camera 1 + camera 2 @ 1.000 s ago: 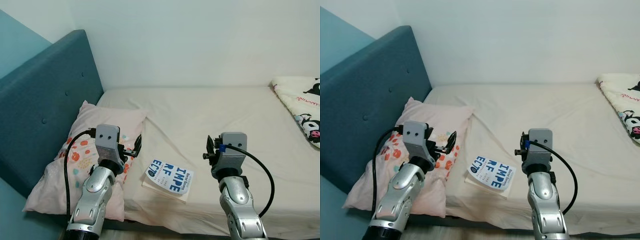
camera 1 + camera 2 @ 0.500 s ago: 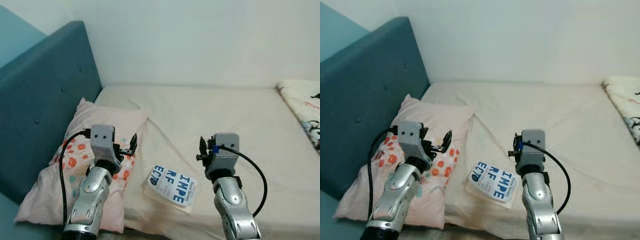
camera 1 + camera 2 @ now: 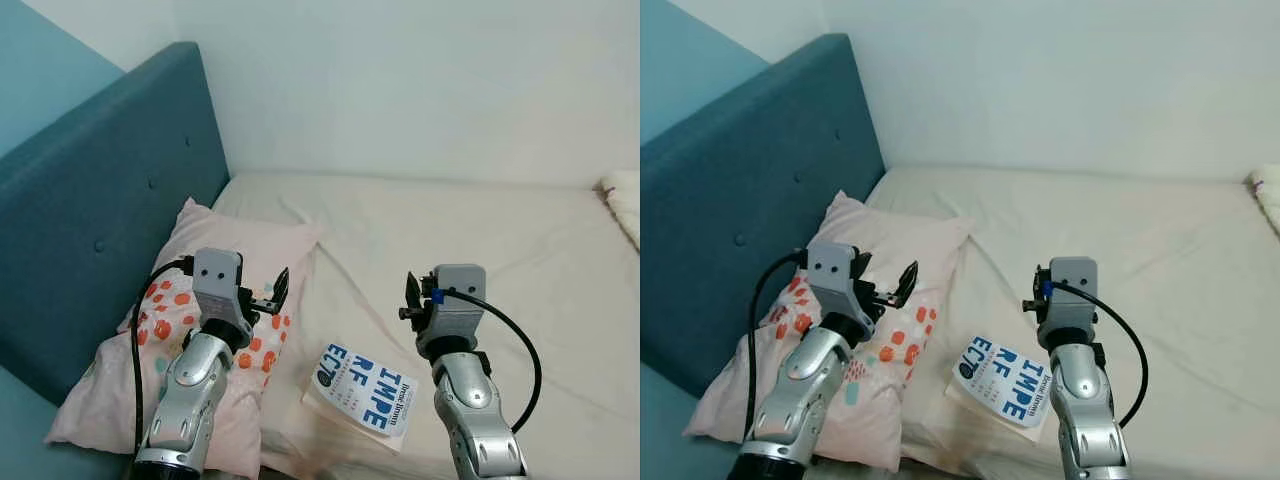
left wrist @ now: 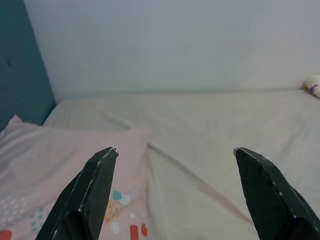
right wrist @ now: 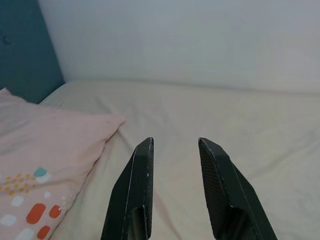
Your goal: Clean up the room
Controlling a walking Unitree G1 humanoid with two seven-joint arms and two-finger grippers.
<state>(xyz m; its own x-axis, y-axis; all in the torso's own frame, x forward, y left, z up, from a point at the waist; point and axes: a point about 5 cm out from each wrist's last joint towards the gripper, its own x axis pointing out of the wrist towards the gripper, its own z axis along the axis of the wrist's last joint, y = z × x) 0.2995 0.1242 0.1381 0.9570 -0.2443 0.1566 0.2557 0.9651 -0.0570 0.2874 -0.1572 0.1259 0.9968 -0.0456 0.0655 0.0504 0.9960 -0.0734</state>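
Cream sheets cover the bed (image 3: 480,230) that you face, with a teal padded headboard (image 3: 90,210) along its left side and a pale wall behind.

Nearest you, a book (image 3: 366,387) with a white cover and big blue letters lies flat close to the bed's front edge, between your two arms. It looks like the thing to tidy, and neither gripper touches it.

Compared with half a second ago, your view has swung to the left: the book now sits lower and further right in the picture, the headboard takes up more of the frame, and the patterned blanket (image 3: 624,200) at the far right has shrunk to a sliver. The things on the bed have not moved; your head has.

Your left gripper (image 3: 276,292) hovers over the pink pillow (image 3: 200,330) with orange spots, its fingers (image 4: 95,185) spread wide apart. Your right gripper (image 5: 175,185) hangs just right of the book, above the sheet, its fingers a narrow gap apart and holding nothing.

By my judgement, the tidying has not begun, and you are lining up on the book.
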